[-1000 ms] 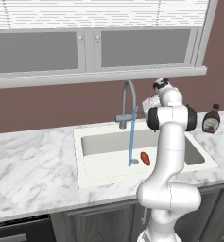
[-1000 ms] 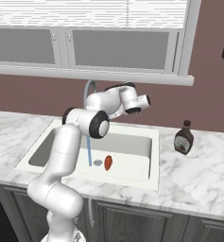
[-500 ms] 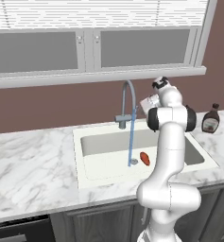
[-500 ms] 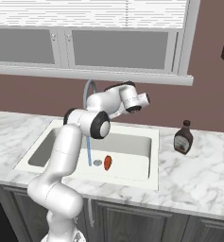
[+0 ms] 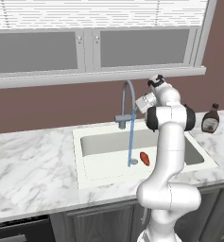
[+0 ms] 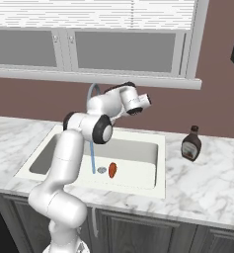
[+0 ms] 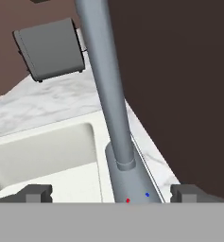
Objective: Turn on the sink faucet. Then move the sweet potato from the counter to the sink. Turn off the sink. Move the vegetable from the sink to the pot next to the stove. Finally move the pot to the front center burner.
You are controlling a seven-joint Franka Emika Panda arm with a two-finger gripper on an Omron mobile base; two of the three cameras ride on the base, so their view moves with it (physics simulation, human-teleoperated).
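Item: I have the gripper [image 7: 108, 194] spread wide, empty, straddling the sink faucet [image 7: 108, 94] base, sweet potato [image 5: 144, 158] in sink [image 5: 92, 170] beside running water; risk: jaws slide past the lever, water stays on.

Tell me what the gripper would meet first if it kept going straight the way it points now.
Most likely the sink faucet: the open gripper looks along its stem, with the faucet's base between the fingertips. Depth is unclear, so how near the base is cannot be told.
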